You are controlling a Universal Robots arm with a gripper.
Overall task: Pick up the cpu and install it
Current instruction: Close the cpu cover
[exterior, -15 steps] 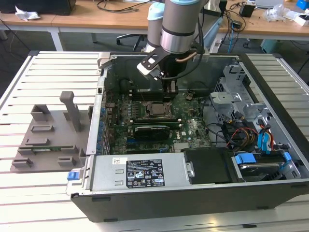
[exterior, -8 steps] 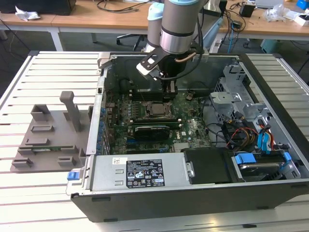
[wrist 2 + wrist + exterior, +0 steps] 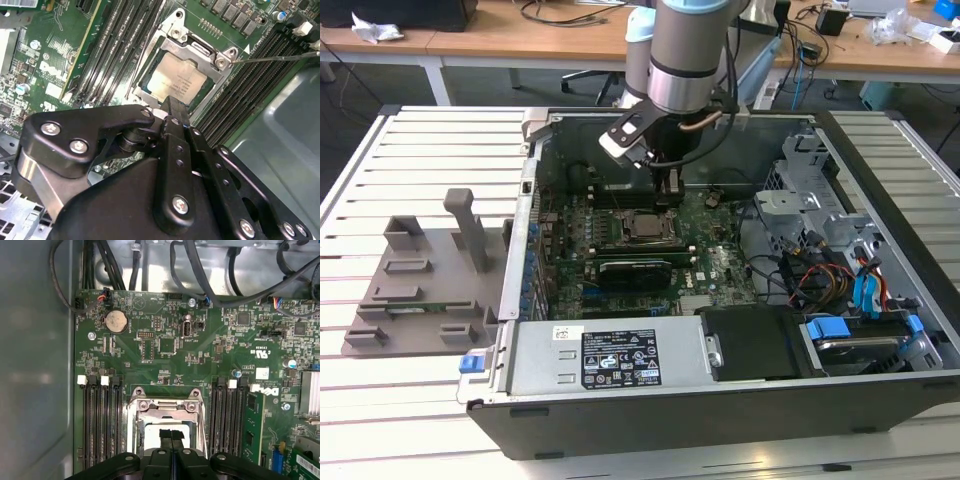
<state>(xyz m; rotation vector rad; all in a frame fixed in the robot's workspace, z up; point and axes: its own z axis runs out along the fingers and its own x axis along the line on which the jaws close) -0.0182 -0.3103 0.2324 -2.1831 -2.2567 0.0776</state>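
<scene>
The cpu (image 3: 642,227), a silver-grey square chip, lies flat inside the metal socket frame (image 3: 638,240) on the green motherboard (image 3: 720,262) of the open computer case. My gripper (image 3: 666,200) hangs just above the socket, toward the back of the case. In the first wrist view its two black fingers are pressed together, and the gripper (image 3: 171,438) is shut on nothing, over the cpu (image 3: 150,436). The second wrist view shows the gripper (image 3: 175,107) at the edge of the cpu (image 3: 172,80), within the socket frame (image 3: 200,50). Whether it touches the chip I cannot tell.
A grey plastic holder tray (image 3: 420,290) stands on the slatted table at the exterior view's left. Memory slots (image 3: 100,420) flank the socket. Cables (image 3: 820,275) and a metal drive cage (image 3: 800,200) fill the case's right side; the case wall (image 3: 532,200) rises on the left.
</scene>
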